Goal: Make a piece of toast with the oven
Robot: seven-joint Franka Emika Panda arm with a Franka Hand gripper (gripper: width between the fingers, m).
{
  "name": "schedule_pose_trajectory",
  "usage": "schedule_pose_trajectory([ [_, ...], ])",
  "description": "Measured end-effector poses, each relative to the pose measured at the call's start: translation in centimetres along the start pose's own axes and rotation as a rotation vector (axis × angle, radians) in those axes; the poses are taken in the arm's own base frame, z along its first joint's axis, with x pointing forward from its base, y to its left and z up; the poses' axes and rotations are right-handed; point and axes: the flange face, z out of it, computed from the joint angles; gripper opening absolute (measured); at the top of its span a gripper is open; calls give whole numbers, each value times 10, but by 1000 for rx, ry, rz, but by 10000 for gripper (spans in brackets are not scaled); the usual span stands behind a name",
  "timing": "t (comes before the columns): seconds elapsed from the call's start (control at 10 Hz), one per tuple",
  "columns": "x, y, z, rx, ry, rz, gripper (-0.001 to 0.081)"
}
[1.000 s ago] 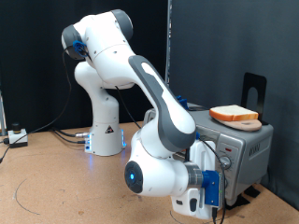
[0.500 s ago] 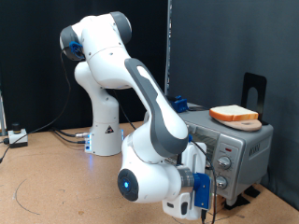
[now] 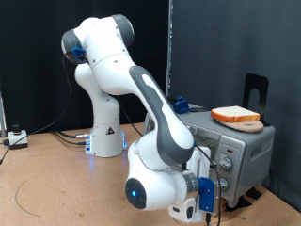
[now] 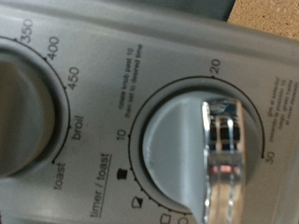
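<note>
Against the black curtain, your oven sits at lower right, a bread slice on top, while the gripper, grip unclear, meets its stiff timer knob; pinch the chrome ridge.

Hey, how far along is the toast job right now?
A pale bread slice with orange-tan crust lies on top of the silver toaster oven, so that slice is not inside; whether another is inside cannot be seen. The gripper is low at the oven's front panel. The wrist view looks straight at the grey timer/toast knob with its chrome grip. Whether the knob is turned cannot be read.
</note>
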Motion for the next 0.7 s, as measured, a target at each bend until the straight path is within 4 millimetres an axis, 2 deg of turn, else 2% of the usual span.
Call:
schedule_pose_trajectory([
  [0.4, -1, 1, 14, 10, -10, 8, 804],
  [0.5, -2, 0, 16, 11, -11, 7, 689],
  [0.6, -1, 0, 17, 12, -7, 6, 689],
  [0.7, -1, -2, 19, 16, -6, 5, 552],
])
